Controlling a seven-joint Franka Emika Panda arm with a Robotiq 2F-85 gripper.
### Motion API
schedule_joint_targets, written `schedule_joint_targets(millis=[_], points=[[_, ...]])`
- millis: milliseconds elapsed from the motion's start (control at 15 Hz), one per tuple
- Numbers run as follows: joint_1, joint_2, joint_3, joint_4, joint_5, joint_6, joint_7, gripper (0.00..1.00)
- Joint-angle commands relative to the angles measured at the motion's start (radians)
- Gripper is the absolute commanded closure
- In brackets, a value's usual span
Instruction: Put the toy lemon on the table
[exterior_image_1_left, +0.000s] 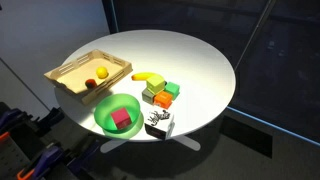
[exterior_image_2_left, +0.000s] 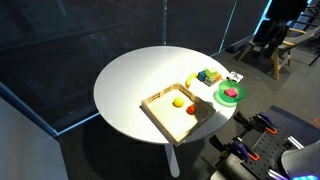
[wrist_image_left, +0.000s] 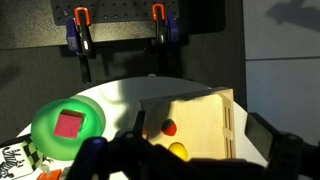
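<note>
The toy lemon (exterior_image_1_left: 101, 72) lies in a shallow wooden tray (exterior_image_1_left: 70, 66) on the round white table (exterior_image_1_left: 190, 60), next to a small red toy fruit (exterior_image_1_left: 90, 83). It also shows in an exterior view (exterior_image_2_left: 179, 101) and in the wrist view (wrist_image_left: 179, 151), just above the dark gripper body. My gripper (wrist_image_left: 200, 132) is open and empty, with its fingers spread and held well above table height. The gripper shows at the top right of one exterior view.
A green bowl (exterior_image_1_left: 104, 112) holds a pink block (exterior_image_1_left: 122, 120) at the table's front edge. A yellow banana (exterior_image_1_left: 150, 77), several coloured blocks (exterior_image_1_left: 160, 95) and a black-and-white box (exterior_image_1_left: 158, 124) lie beside it. Orange clamps (wrist_image_left: 80, 20) sit on the edge of a flat, dark plate.
</note>
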Motion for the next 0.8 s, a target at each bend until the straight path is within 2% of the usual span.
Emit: schedule_joint_targets(millis=[0, 733], points=[[-0.022, 0.002, 0.018, 0.002, 0.009, -0.004, -0.01, 0.0], [-0.027, 0.017, 0.032, 0.011, -0.001, 0.017, 0.008, 0.0]])
